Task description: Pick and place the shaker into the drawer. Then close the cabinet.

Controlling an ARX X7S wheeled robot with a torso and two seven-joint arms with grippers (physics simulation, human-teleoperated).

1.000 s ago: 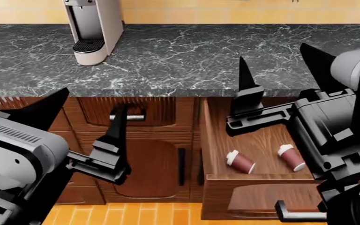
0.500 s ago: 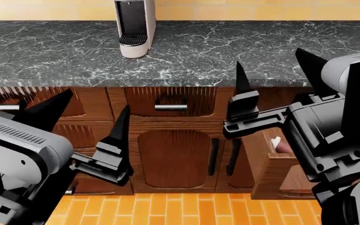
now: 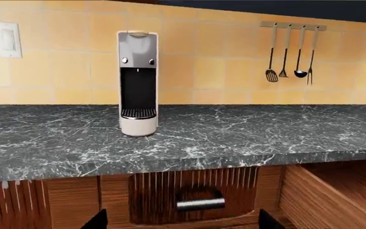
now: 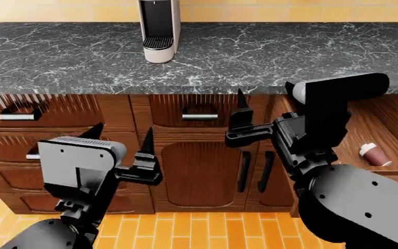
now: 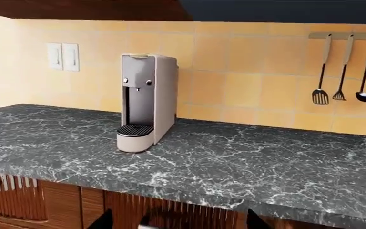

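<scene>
Reddish-brown wood lines the open drawer (image 4: 385, 122) at the head view's right, where the shaker (image 4: 374, 154) lies on its side on the floor, well apart from both arms. The left hand (image 4: 119, 148) and right hand (image 4: 244, 116) hang released and empty before the cabinet fronts, below the dark marble surface (image 4: 254, 52) carrying a coffee machine (image 4: 159, 30).

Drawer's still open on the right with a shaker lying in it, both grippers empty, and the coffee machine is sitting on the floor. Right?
Not quite. The coffee machine stands on the dark marble countertop, not the floor, as the head view shows. The rest holds: the drawer is open with a shaker lying inside, and the left gripper and right gripper hold nothing.
</scene>
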